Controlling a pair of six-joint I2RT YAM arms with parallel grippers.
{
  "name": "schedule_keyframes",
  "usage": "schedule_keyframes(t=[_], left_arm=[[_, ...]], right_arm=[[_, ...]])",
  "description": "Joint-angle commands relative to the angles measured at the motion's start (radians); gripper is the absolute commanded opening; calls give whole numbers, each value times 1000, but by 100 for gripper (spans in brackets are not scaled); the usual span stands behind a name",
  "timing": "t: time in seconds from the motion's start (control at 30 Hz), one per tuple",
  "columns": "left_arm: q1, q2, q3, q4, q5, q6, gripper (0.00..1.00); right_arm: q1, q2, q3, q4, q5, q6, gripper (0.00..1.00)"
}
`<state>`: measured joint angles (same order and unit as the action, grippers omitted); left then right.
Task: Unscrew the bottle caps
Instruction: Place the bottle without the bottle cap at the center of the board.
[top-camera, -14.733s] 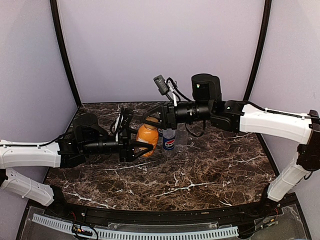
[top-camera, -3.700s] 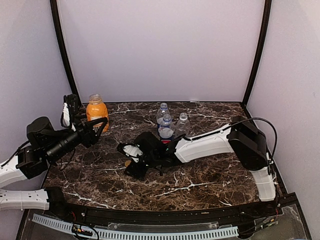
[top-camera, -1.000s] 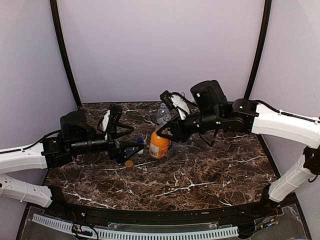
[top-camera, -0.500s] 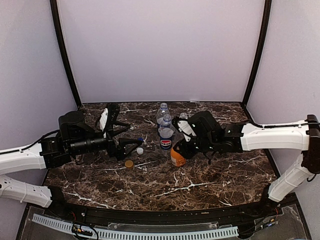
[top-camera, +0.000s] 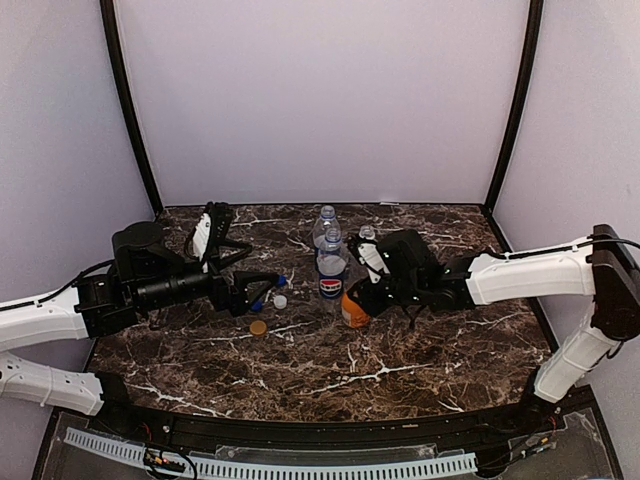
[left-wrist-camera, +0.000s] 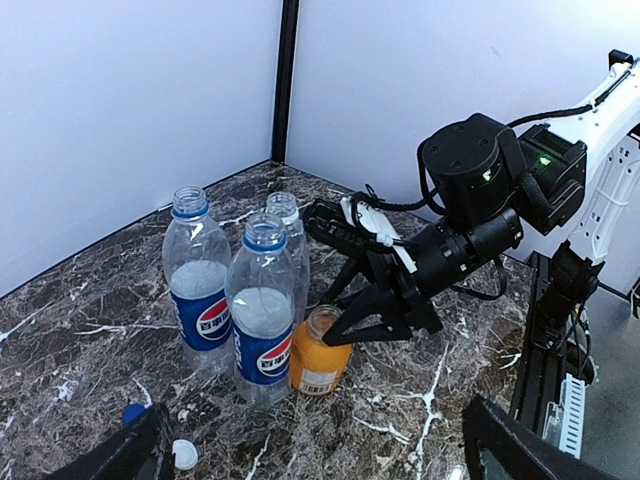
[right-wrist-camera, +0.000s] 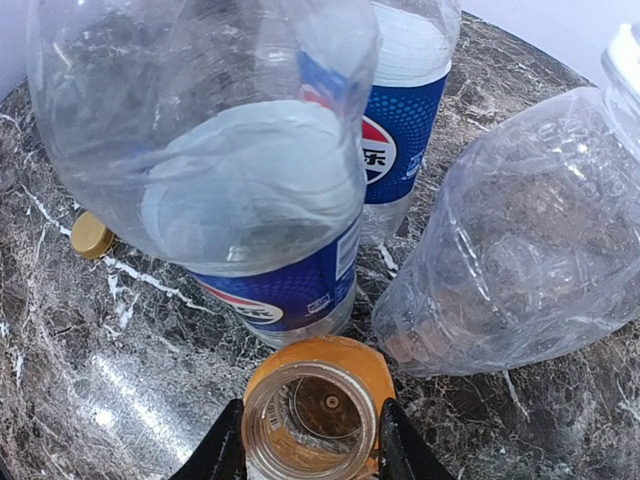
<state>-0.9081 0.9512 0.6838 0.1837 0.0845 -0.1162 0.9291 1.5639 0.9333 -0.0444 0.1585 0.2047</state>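
Observation:
The short orange bottle stands uncapped on the marble, just right of the front Pepsi bottle. My right gripper is shut on its neck, one finger on each side. A second blue-labelled bottle and a clear unlabelled bottle stand behind, both open-mouthed. Loose caps lie to the left: blue, white, orange. My left gripper is open and empty near the blue and white caps.
The marble table is walled by pale panels at the back and sides, with black corner posts. A black rail runs along the near edge.
My right gripper has carried the orange bottle from left of the Pepsi bottle down to the marble on its right. The left arm has drawn back slightly, still open.

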Motion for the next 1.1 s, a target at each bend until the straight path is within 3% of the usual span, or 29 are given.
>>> schedule_keyframes(t=[0.0, 0.07, 0.2, 0.6, 0.93, 1.07], left_arm=[[-1, -18, -1, -7, -21, -4, 99], [-1, -19, -1, -11, -24, -4, 99], [-1, -25, 0, -20, -31, -2, 99], [-1, -41, 12, -63, -72, 7, 99], [4, -24, 73, -157, -270, -29, 99], [18, -30, 109, -218, -361, -38, 99]], right_arm=[[-4, 12, -1, 51, -2, 13, 20], [-4, 13, 0, 48, -1, 16, 30], [-4, 7, 5, 19, 2, 21, 40], [-4, -62, 10, -52, 18, 31, 58], [-14, -263, 47, -185, 33, 46, 87], [-57, -328, 79, -255, 31, 48, 93]])
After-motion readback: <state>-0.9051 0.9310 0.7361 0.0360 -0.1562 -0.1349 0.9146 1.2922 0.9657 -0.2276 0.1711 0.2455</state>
